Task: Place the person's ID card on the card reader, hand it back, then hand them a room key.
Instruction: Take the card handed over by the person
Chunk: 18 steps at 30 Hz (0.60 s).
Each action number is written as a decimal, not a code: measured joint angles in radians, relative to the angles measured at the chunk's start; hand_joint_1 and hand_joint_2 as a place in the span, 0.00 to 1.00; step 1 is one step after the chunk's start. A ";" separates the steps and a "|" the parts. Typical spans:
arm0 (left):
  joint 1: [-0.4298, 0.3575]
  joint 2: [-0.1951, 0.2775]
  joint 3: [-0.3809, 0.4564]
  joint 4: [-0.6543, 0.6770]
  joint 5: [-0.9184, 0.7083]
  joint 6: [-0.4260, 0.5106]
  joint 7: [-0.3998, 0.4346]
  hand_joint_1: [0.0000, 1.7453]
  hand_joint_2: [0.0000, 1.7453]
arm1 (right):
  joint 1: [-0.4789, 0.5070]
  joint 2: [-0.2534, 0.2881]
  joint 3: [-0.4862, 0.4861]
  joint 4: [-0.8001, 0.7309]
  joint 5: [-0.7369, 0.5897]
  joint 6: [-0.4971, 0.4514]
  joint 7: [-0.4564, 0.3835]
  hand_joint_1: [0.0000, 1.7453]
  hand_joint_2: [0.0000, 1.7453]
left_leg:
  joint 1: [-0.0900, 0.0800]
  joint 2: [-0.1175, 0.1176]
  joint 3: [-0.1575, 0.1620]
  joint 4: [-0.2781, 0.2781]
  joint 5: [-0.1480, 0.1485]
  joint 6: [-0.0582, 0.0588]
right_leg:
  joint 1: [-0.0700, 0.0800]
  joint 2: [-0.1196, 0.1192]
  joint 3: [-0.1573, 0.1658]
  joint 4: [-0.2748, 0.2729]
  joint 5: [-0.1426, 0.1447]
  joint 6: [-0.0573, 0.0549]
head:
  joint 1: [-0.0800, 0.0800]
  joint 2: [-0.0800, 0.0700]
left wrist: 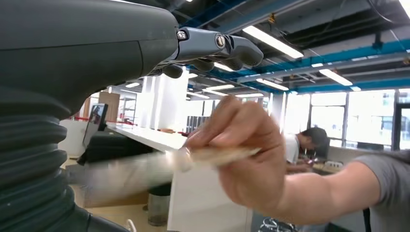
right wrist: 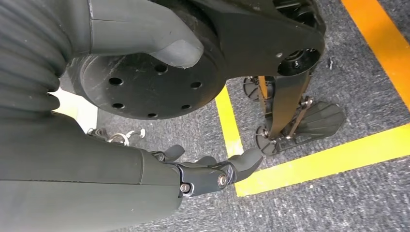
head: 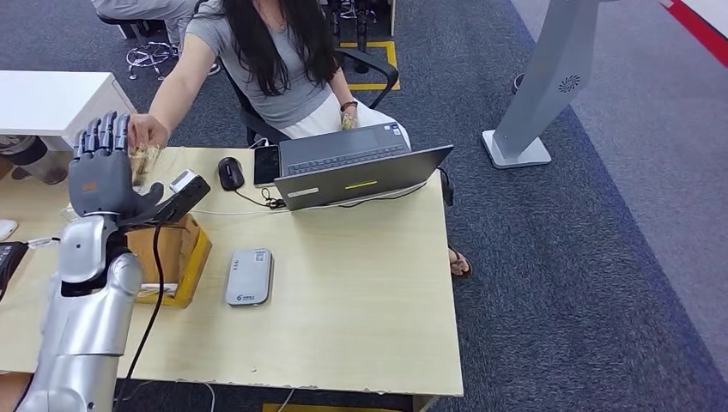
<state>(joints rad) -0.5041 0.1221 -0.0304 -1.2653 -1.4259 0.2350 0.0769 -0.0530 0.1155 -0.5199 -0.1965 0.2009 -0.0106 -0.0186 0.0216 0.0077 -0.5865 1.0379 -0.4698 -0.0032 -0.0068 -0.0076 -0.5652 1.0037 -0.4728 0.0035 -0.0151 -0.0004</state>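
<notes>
Right now the robot's left hand [head: 103, 167] is reaching up in the upper left of the head view, with its fingers straight and spread apart. It is holding nothing. The person's hand [head: 148, 130] is just behind it, pinching a thin, pale card [head: 144, 161]. I think this is the ID card, but it is too blurry to read.

In the left wrist view the person's hand [left wrist: 244, 154] is sitting in the middle of the frame. The card [left wrist: 220, 156] is lying flat between the thumb and the fingers. Its long side is running almost level across the frame, and its free end is pointing toward the left edge, toward the robot's hand. The card and the robot's fingers [left wrist: 220, 48] are not touching yet.

The card reader [head: 249, 276] is lying flat on the wooden desk [head: 360, 292], in the lower middle of the head view, with nothing on it. So I think the task is just starting: taking the card, putting it on the reader, giving it back and giving a room key are all waiting to be done.

The right hand [right wrist: 208, 171] is hanging low over the grey floor, with its fingers open and holding nothing.
</notes>
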 joint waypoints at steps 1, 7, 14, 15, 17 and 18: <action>-0.020 0.001 -0.011 0.031 -0.009 -0.006 0.011 0.00 1.00 | 0.000 0.000 0.000 0.000 0.001 -0.001 0.003 0.00 1.00 | 0.000 0.001 0.000 0.000 0.000 0.000 | 0.000 0.001 0.000 0.000 0.000 0.000 | 0.000 0.000; -0.081 0.014 -0.040 0.159 -0.013 -0.035 0.032 0.00 1.00 | 0.001 0.000 0.000 0.000 0.011 0.000 0.012 0.00 1.00 | 0.000 0.001 -0.001 0.000 0.000 0.000 | 0.000 0.002 -0.001 0.000 0.001 0.001 | 0.000 0.000; -0.097 0.028 -0.048 0.208 -0.006 -0.039 0.027 0.00 1.00 | 0.001 0.000 0.000 0.000 0.019 -0.001 0.019 0.00 1.00 | 0.000 0.001 -0.001 0.000 0.000 0.000 | 0.000 0.002 -0.002 0.000 0.001 0.001 | 0.000 0.000; -0.097 0.029 -0.049 0.211 -0.006 -0.040 0.027 0.00 1.00 | 0.001 0.000 0.000 0.000 0.019 -0.001 0.019 0.00 1.00 | 0.000 0.001 -0.002 0.000 0.000 0.000 | 0.000 0.002 -0.002 0.000 0.001 0.001 | 0.000 0.000; -0.098 0.031 -0.051 0.216 -0.004 -0.040 0.027 0.00 1.00 | 0.001 0.000 0.000 0.000 0.019 -0.001 0.019 0.00 1.00 | 0.000 0.001 -0.002 0.000 0.000 0.000 | 0.000 0.002 -0.002 0.000 0.001 0.001 | 0.000 0.000; -0.098 0.031 -0.052 0.217 -0.003 -0.040 0.027 0.00 1.00 | 0.001 0.000 0.000 0.000 0.019 -0.001 0.019 0.00 1.00 | 0.000 0.001 -0.002 0.000 0.000 0.000 | 0.000 0.002 -0.002 0.000 0.001 0.001 | 0.000 0.000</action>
<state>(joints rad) -0.6018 0.1532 -0.0819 -1.0480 -1.4286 0.1954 0.1038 -0.0520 0.1152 -0.5200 -0.1965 0.2201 -0.0115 0.0004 0.0216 0.0087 -0.5884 1.0378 -0.4695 -0.0034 -0.0067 -0.0058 -0.5674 1.0038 -0.4720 0.0040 -0.0150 -0.0004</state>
